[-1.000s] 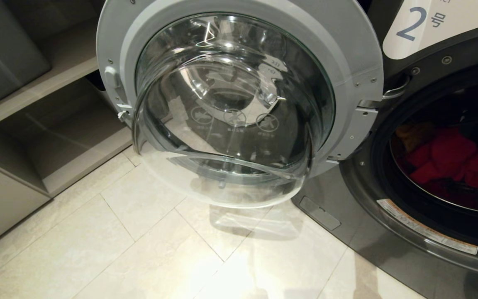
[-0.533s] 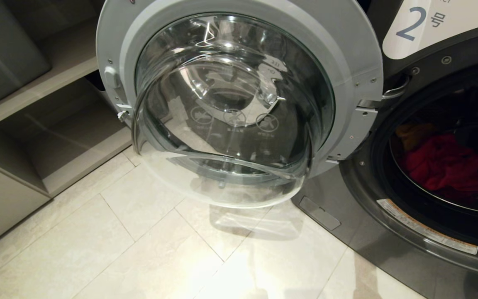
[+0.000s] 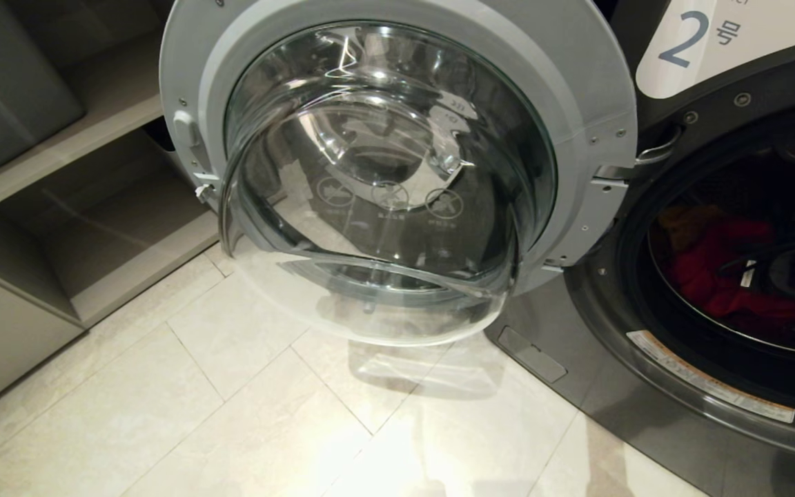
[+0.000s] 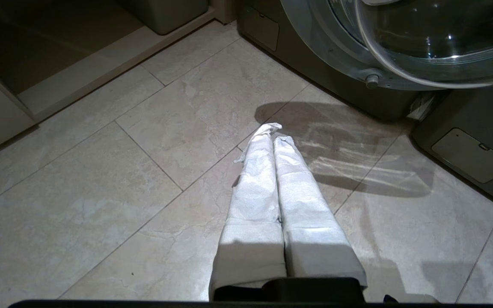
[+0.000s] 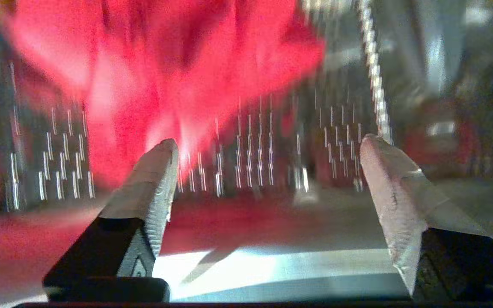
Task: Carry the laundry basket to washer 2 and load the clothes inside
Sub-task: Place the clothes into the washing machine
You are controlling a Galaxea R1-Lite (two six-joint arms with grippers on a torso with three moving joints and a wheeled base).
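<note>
The head camera looks forward and down, close on the open door [image 3: 390,172] of washer 2 [image 3: 715,407], with tiled floor [image 3: 232,414] beneath it. The left wrist camera sits low over that same floor [image 4: 101,192], facing past its pressed-together left hand [image 4: 274,139] toward the door's underside [image 4: 422,42]; both views share door and tiles. The right wrist camera is inside the drum, close to red clothes [image 5: 152,64], looking between the spread fingers of its right hand [image 5: 268,143].

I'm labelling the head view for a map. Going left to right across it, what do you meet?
Grey bin on the shelf unit → open glass door → door hinge → washer 2's drum opening with the pinkish-red garment inside.
</note>
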